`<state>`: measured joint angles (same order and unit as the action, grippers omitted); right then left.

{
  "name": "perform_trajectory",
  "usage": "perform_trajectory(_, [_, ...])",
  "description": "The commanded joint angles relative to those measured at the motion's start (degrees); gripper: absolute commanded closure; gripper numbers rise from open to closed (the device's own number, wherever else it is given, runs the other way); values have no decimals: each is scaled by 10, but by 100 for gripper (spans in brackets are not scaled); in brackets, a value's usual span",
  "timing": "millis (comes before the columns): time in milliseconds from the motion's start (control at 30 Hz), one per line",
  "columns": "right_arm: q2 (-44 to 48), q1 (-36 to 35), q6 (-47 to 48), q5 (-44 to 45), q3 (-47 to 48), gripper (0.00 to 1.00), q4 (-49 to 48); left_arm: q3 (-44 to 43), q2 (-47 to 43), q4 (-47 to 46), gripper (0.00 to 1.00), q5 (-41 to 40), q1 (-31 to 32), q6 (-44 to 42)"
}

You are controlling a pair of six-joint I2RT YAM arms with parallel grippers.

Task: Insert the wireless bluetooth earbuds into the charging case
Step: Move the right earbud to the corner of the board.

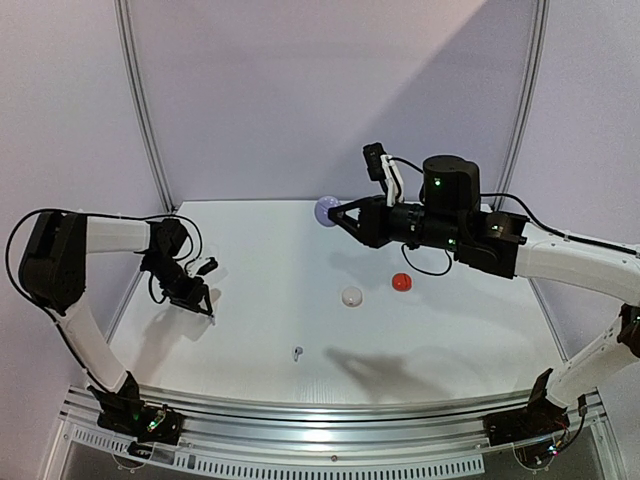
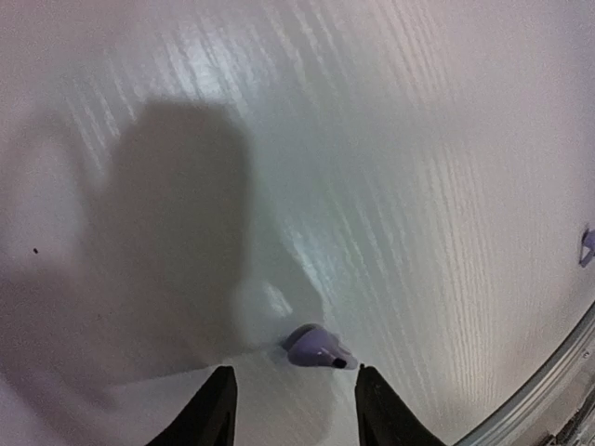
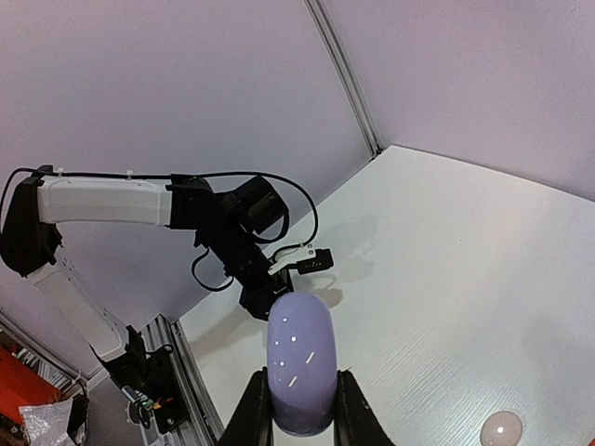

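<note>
In the left wrist view a lilac-grey earbud (image 2: 316,348) lies on the white table just ahead of my left gripper (image 2: 296,409). The jaws are open and the earbud rests between the tips, close to the right fingertip (image 2: 372,390). The left gripper (image 1: 200,300) is low over the table's left side. A second small earbud (image 1: 297,352) (image 2: 588,246) lies near the front middle. My right gripper (image 1: 335,212) (image 3: 299,376) is raised over the back of the table, shut on the lilac charging case (image 3: 299,362) (image 1: 326,209).
A white round case (image 1: 351,297) (image 3: 502,429) and a red round case (image 1: 401,282) sit on the table at centre right, below the right arm. A metal rail (image 1: 320,420) runs along the near edge. The table (image 1: 250,260) is backed by white walls.
</note>
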<state>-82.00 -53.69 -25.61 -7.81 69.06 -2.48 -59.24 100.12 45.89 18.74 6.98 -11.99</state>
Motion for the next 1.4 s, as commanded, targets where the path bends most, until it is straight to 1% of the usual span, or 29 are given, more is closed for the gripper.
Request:
perform_trajectory(0, [5,0,-9,2,9,100,12,-3,13,-9,55,6,31,24])
perform_trajectory(100, [6,0,-10,3,9,100,16,-4,21,-9,56,10,32,27])
perform_trajectory(300, [6,0,-6,6,10,100,14,-11,52,-9,67,13,35,32])
perform_trajectory(500, [2,0,-3,6,13,100,17,-19,56,1,71,32,58,36])
perform_trajectory(700, [1,1,-2,9,13,100,17,-13,32,11,71,49,105,45])
perform_trajectory(900, [0,0,-3,10,13,100,21,-15,49,10,69,81,150,53])
perform_trajectory(1000, [3,1,-3,13,13,100,24,-17,54,11,68,95,161,52])
perform_trajectory(1167, [6,0,-3,17,12,100,24,-54,36,21,66,86,153,30])
perform_trajectory(1267, [3,1,-2,14,14,100,24,-90,21,32,66,96,116,-1])
perform_trajectory(1367, [-3,1,2,7,21,100,24,-100,13,37,68,55,76,-58])
